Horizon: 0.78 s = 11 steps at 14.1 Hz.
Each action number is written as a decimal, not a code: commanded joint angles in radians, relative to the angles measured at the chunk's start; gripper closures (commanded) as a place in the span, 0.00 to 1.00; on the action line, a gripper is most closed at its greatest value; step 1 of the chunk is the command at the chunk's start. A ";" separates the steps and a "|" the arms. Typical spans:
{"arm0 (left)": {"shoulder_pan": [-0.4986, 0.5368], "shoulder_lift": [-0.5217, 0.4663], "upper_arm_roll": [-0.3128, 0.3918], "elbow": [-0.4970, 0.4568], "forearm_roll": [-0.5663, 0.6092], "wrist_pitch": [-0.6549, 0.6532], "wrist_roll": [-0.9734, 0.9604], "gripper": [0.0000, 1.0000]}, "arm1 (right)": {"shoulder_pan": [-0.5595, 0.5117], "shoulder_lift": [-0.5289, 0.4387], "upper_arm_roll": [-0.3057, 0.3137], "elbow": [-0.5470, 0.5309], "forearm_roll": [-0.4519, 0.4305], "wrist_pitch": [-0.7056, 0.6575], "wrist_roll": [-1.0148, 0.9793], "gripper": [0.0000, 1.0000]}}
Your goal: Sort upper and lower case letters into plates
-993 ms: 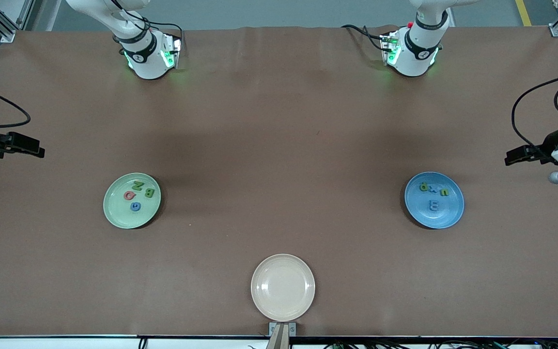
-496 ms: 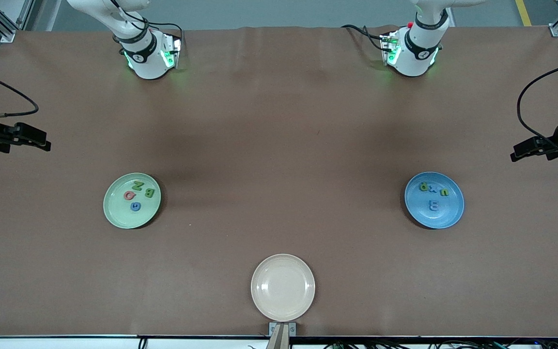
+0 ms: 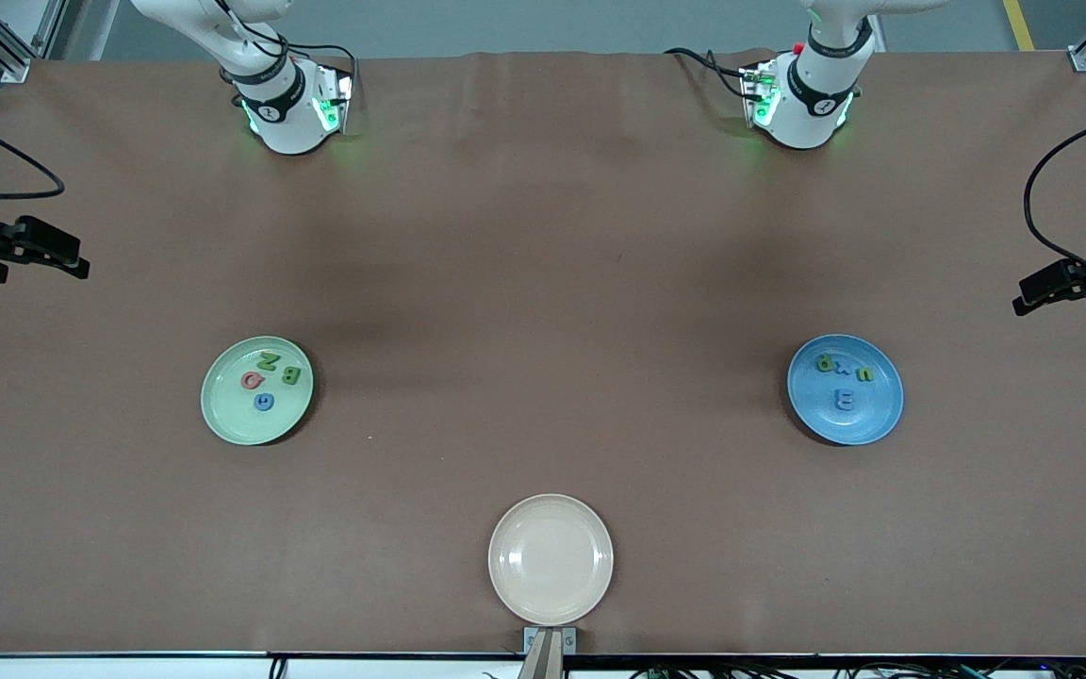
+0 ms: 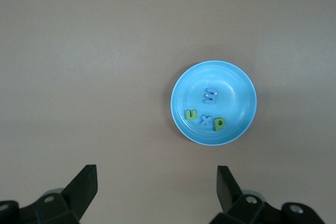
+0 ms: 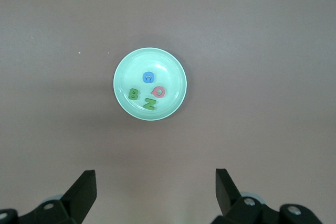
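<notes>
Letters lay sorted: B, N, G [image 3: 264,402] and Q in the green plate [image 3: 222,415]; p, x, u, m [image 3: 844,399] in the blue plate [image 3: 873,424]. Left gripper [image 4: 157,187] and right gripper [image 5: 155,186] hung wide open, empty, above the table ends.

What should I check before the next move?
1. Left pincer open, holding nothing: ok.
2. Right pincer open, holding nothing: ok.
3. Green plate holds only upper case, B, N, Q, G: ok.
4. Blue plate holds only lower case: ok, m lies with u, x, p.
5. m apart from its neighbours: ok.
</notes>
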 commanded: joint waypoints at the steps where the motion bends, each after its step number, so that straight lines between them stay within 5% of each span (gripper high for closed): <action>1: -0.003 -0.007 -0.006 0.081 -0.018 -0.073 0.002 0.00 | -0.030 -0.054 0.038 -0.043 -0.020 0.000 0.002 0.00; 11: 0.000 -0.114 -0.076 0.092 -0.017 -0.170 -0.133 0.00 | -0.022 -0.120 0.038 -0.031 -0.022 -0.069 -0.002 0.00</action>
